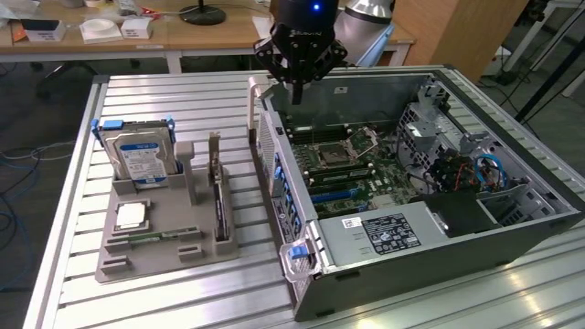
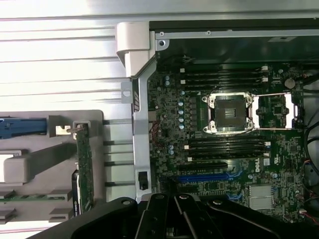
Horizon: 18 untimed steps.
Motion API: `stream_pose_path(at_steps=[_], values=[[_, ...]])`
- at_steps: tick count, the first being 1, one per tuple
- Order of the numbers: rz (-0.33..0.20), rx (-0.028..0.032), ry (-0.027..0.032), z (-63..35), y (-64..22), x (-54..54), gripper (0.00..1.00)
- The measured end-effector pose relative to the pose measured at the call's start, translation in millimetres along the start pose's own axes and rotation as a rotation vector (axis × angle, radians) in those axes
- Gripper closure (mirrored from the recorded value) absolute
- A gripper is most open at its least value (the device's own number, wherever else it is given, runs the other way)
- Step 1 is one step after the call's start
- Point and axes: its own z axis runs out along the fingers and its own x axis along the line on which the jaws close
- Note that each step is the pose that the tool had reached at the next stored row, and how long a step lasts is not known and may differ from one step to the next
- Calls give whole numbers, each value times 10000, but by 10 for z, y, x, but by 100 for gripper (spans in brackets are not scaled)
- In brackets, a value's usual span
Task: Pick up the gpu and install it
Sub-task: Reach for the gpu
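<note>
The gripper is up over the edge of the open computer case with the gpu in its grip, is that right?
Not quite. The gripper is over the edge of the open computer case, but it is shut with nothing in it. The gpu stands on edge in the grey holder beside the case, as the exterior view shows.

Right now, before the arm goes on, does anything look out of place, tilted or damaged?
Nothing looks spilled or broken. The gpu stands upright in the gray holder. Only the processor socket on the motherboard is open and empty, its cover flipped aside.
</note>
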Motion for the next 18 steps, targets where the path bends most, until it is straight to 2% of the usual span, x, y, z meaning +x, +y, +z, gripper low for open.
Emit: stream_pose_path(at_steps=[18], values=[[-9, 0, 0, 1, -11, 144, 89]])
